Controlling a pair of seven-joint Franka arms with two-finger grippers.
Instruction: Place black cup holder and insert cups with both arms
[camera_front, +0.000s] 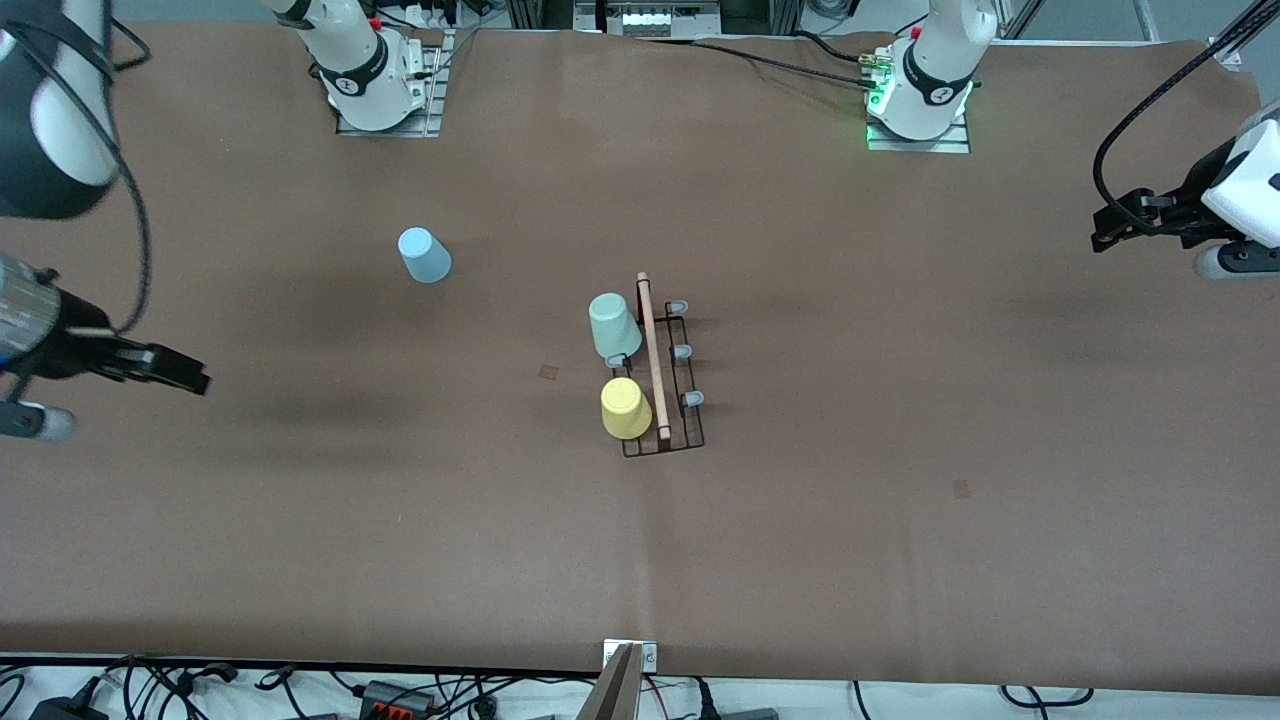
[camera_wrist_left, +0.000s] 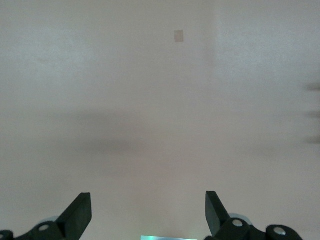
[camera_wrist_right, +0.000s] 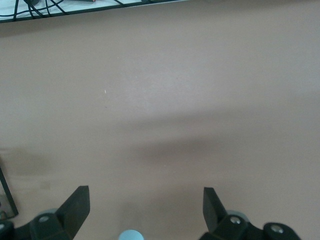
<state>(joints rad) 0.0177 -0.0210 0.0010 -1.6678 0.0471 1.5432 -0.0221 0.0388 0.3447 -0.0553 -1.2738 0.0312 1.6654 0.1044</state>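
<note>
Light blue cup (camera_front: 425, 255) left loose, nearer my right end effector (camera_front: 190, 378).
Both end effectors spread wide, empty, left end effector (camera_front: 1105, 235) waiting; black cup holder (camera_front: 662, 375) mid-tabletop, rod running toward the bases, mint cup (camera_front: 613, 325) and yellow cup (camera_front: 625, 407) on it.

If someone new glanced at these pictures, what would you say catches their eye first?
Mid-table stands the thin black wire cup holder with a wooden rod handle, a mint green plastic cup and a yellow plastic cup upside down on it. A light blue plastic cup stands apart toward the right arm's end. The left gripper and right gripper hang open at the table's ends.
</note>
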